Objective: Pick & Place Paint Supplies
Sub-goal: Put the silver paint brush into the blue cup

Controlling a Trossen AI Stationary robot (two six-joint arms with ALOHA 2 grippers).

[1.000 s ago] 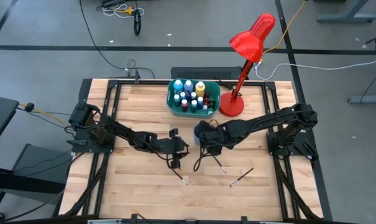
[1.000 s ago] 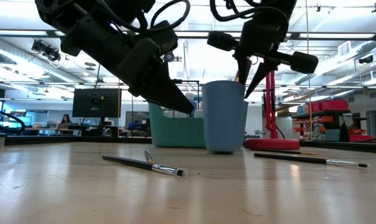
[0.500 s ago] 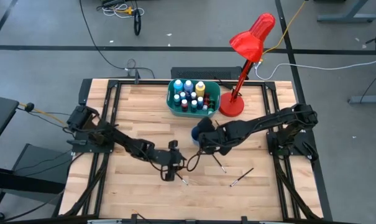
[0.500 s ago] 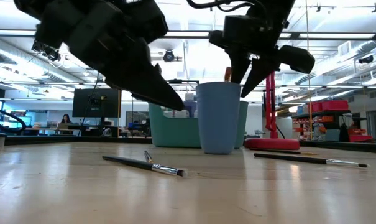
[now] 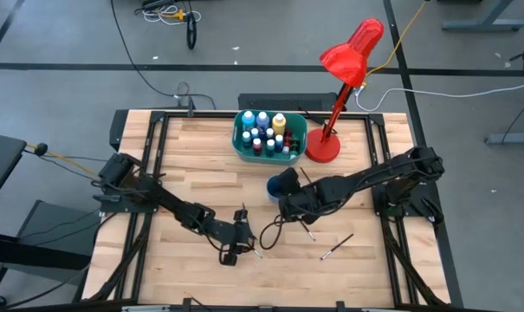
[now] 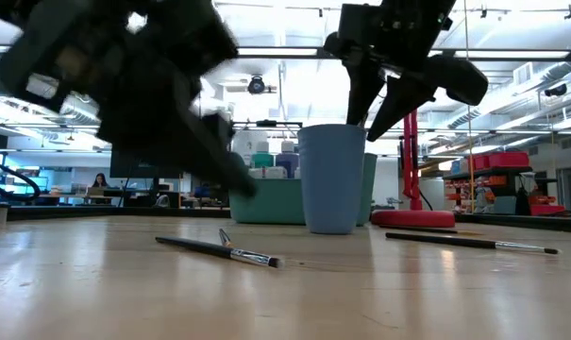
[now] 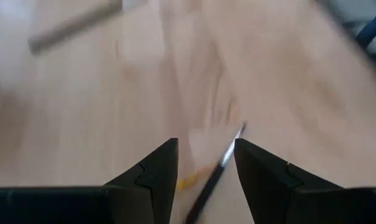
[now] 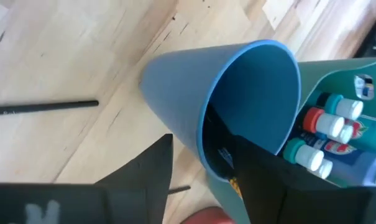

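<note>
right wrist view: right gripper (image 8: 197, 171) open over blue cup (image 8: 237, 99) holding brushes; teal tub (image 8: 349, 81) holds bottles.

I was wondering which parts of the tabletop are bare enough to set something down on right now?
The wood left of the teal tub, towards the left arm's base, is bare, as is the near right corner past the loose brush. It is crowded mid-table: blue cup, both tools, the left tool over a brush, the right tool, another brush.
</note>
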